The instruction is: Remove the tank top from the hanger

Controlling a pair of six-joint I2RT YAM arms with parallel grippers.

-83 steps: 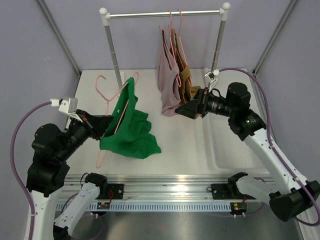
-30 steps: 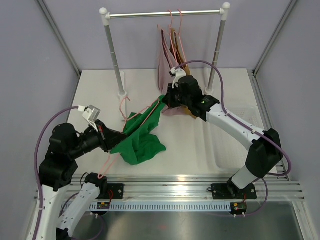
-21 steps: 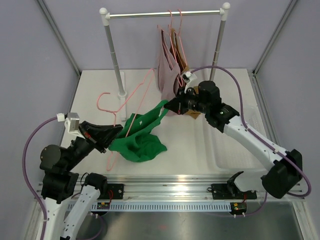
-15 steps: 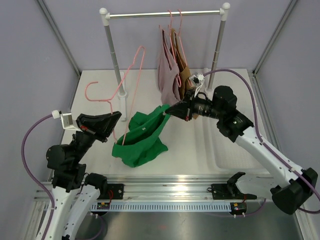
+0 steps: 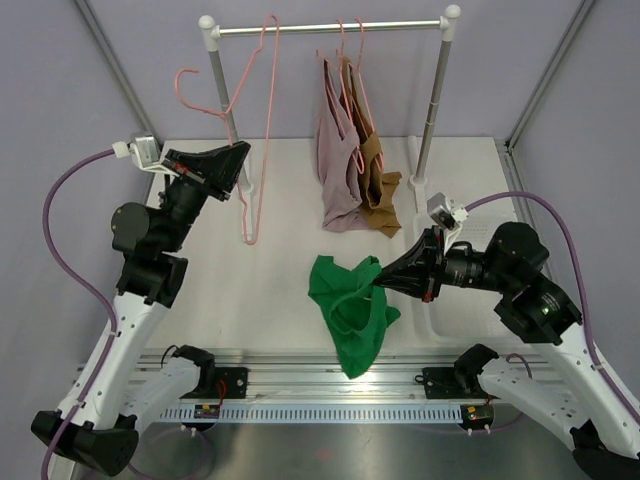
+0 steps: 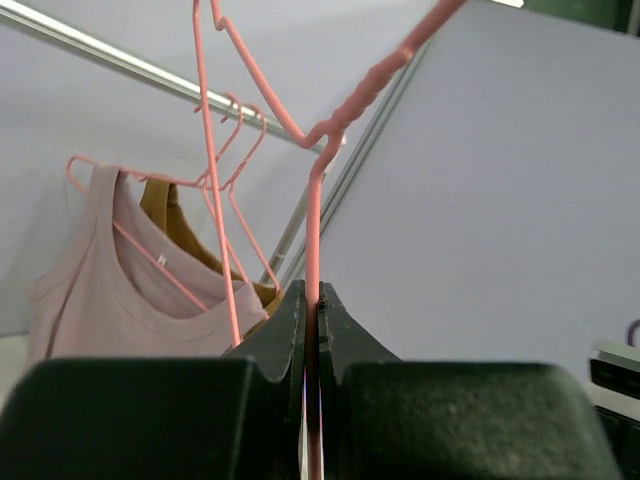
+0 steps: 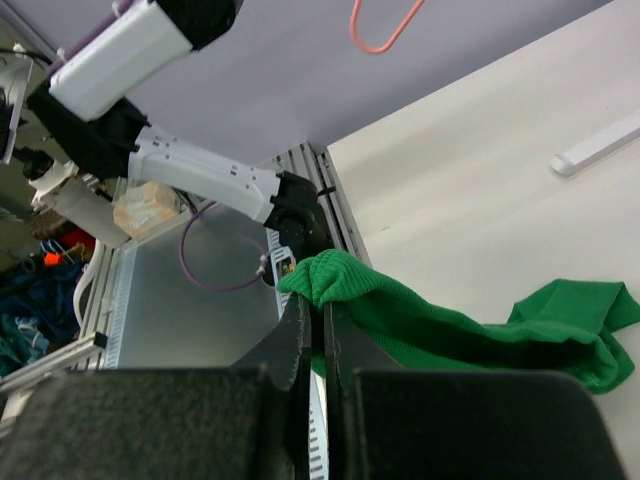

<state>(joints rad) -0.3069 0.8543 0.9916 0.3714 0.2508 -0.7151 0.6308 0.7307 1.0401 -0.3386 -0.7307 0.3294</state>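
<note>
left gripper (image 5: 238, 165) clamped shut on bare pink hanger (image 5: 262, 150), held high at far left by rack (image 5: 330, 28). right gripper (image 5: 383, 283) pinching green tank top (image 5: 345, 308), off hanger, drooping over near centre of table (image 5: 250, 290). two other tops (image 5: 350, 160) on rack.

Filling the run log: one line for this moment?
left hand: shut on hanger | right hand: shut on tank top | tank top: off hanger
</note>
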